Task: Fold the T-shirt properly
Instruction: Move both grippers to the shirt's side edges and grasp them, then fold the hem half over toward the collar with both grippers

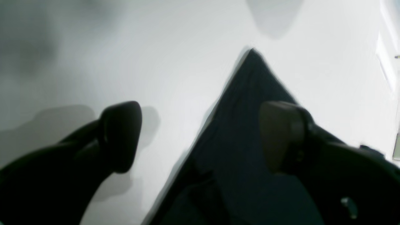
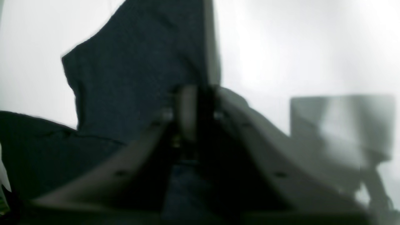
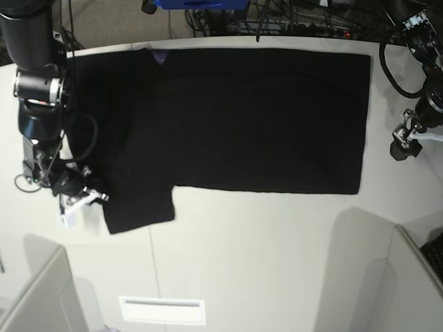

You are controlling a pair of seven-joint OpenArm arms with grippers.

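T-shirt [image 3: 235, 117] lies flat across the bench [image 3: 277, 256]; right pincer [image 3: 88, 195], at 9 o'clock, has clamped its sleeve edge, left pincer [image 1: 200, 137] gapes empty; next, probably lower the left pincer to grip the shirt's near right corner

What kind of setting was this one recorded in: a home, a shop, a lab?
Most likely a robotics lab or test bench. A plain white table holds only the black T-shirt, robot arms stand at both of its ends, and a tangle of cables and equipment runs along its far edge.
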